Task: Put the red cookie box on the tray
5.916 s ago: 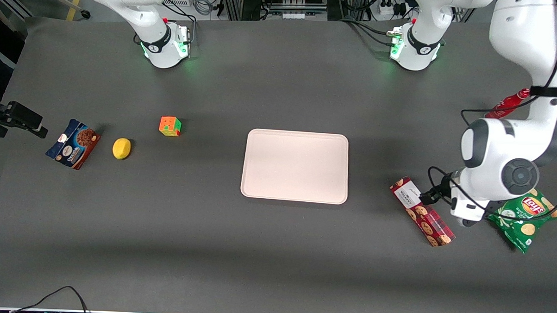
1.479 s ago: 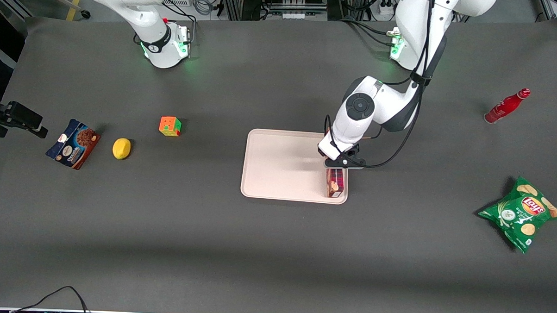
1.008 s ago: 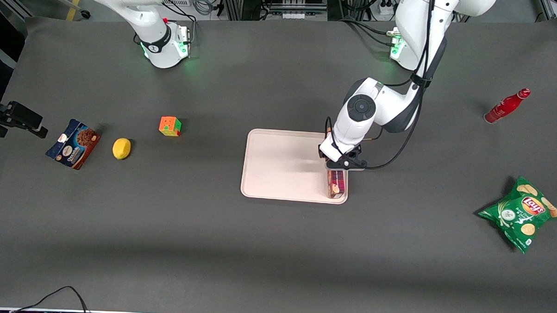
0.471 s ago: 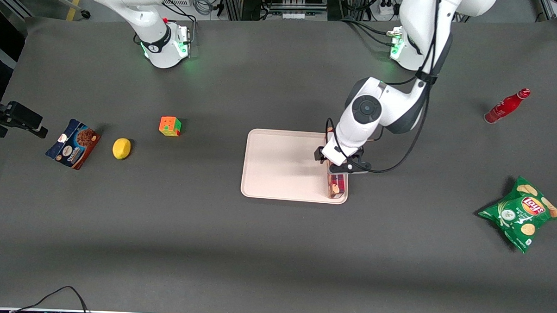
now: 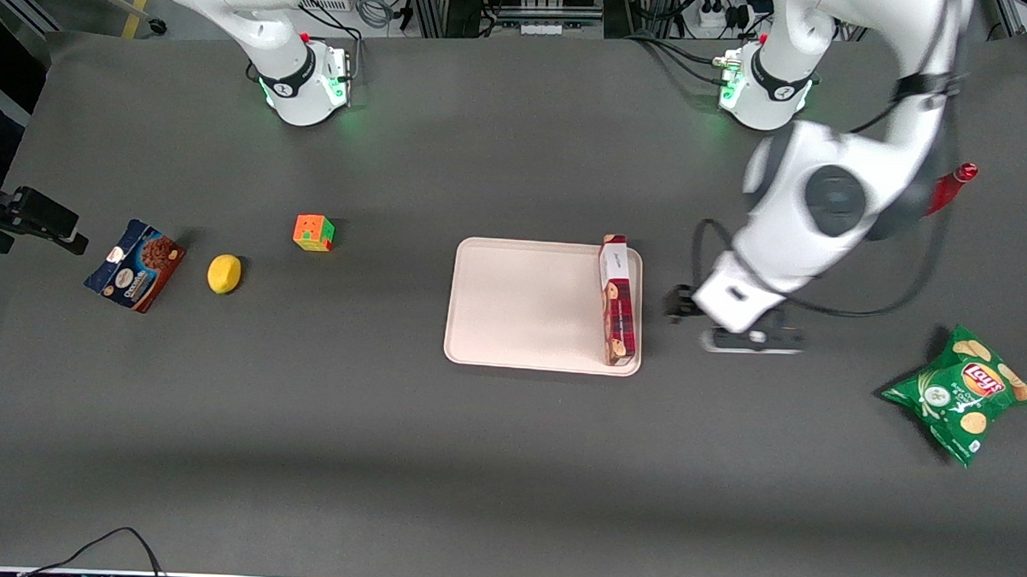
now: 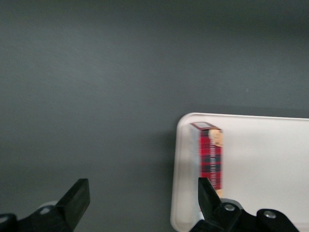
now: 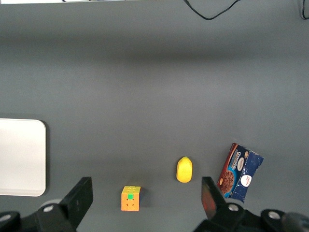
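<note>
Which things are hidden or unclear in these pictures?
- Red bottle: front view, mostly hidden by the left arm.
- Gripper: open beside the tray, blurred in front view.
- Red cookie box: label text too small; wrist view shows one end only.

Only one brand could be read: "Lay's", in its red and yellow emblem on the green chip bag (image 5: 961,394) toward the working arm's end of the bench (image 5: 507,459). The white label on the red cookie box (image 5: 617,300) carried print (too small to make out).
</note>
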Robot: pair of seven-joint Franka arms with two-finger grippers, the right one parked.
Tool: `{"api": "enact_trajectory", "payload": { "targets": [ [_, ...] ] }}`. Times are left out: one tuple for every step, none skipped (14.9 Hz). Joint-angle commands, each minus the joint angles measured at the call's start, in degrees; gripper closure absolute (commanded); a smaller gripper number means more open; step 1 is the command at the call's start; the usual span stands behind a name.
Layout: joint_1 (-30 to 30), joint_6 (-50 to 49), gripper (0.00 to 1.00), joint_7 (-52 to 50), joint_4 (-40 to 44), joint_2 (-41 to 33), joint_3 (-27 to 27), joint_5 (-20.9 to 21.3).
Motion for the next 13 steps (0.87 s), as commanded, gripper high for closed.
{"api": "enact_trajectory", "payload": {
  "targets": [
    [3.8, -6.4, 0.00, 9.4, -0.9, -6.9, 3.6, 0.7],
    [5.9, -7.8, 0.00, 11.2, -0.9, -8.8, 3.7, 2.0],
    [7.7, -8.6, 0.00, 13.4, -0.9, -10.7, 3.7, 3.9],
    [9.4, -9.4, 0.00, 15.0, -1.0, -12.7, 3.7, 4.8],
    [10.7, -10.7, 0.00, 16.3, -0.8, -14.5, 3.6, 4.9],
    [11.8, -12.9, 0.00, 16.6, -0.8, -16.4, 3.6, 5.0],
    [12.3, -15.0, 0.00, 16.7, -0.6, -18.3, 3.6, 6.2],
    [12.4, -16.6, 0.00, 16.9, 0.1, -19.4, 3.5, 8.5],
    [12.4, -18.6, 0.00, 17.4, 1.3, -20.0, 3.2, 10.4],
    [12.4, -20.4, 0.00, 18.0, 2.2, -20.1, 3.1, 11.0],
    [12.6, -21.1, 0.00, 18.7, 2.5, -20.2, 3.0, 11.1],
    [13.9, -21.8, 0.00, 20.1, 2.4, -20.2, 2.7, 11.1],
    [15.0, -23.0, 0.00, 21.6, 2.5, -20.2, 1.8, 11.0]
  ]
}}
